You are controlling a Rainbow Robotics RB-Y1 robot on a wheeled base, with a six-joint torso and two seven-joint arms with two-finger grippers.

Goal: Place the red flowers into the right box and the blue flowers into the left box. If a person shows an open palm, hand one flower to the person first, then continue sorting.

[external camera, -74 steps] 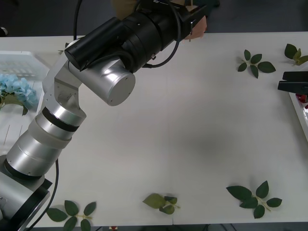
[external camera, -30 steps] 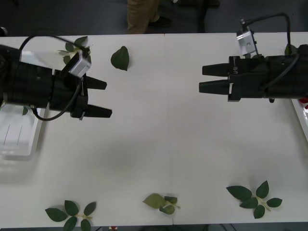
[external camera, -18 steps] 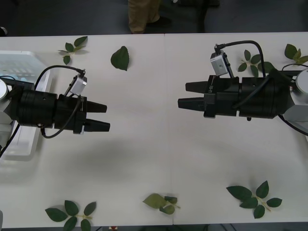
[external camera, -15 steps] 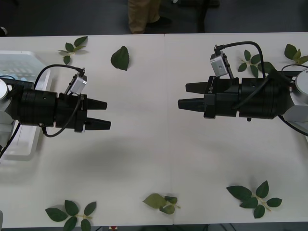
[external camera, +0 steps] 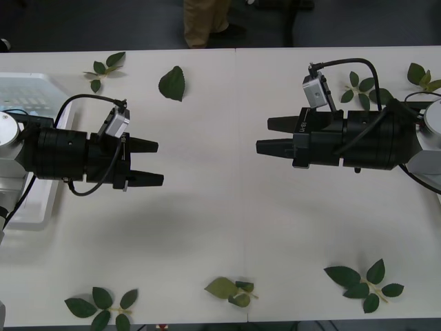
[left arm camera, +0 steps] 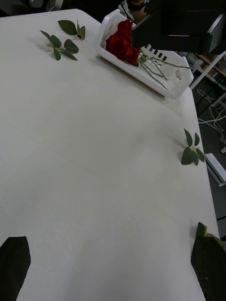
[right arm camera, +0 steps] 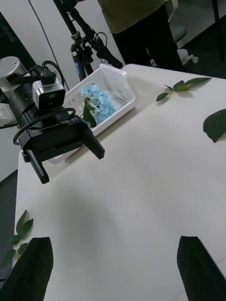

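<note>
The table [external camera: 220, 214] between the two pincers is bare of flowers. A couple of seconds ago the left arm was stretched to the far edge and the right pincer sat out by its tray. Now both have drawn in over the middle and point tip to tip, well apart. In the last half-second the left gripper [external camera: 158, 163] has crept a little further toward its partner, while the right gripper [external camera: 264, 136] has scarcely stirred. Each has its fingers spread moderately wide and holds nothing. I judge from this that the sorting is finished or close to it, with the arms settling into a rest pose.

Counting two trays:
- The left box [right arm camera: 120, 75] lies behind the left gripper, partly under its arm.
- The right box [left arm camera: 160, 89] lies behind the right gripper.

The blue flowers [right arm camera: 96, 101] lie in the left box as one fluffy mass, so I cannot tell how many heads there are. The red flowers [left arm camera: 122, 42] are bunched in the right box, and those blooms also run together.

One person [external camera: 203, 21] stands beyond both pincers at the far edge, shown as legs, with no palm offered.

There are six leaf sprigs [external camera: 363, 279] plus one single leaf [external camera: 172, 83] scattered around the pincers.
</note>
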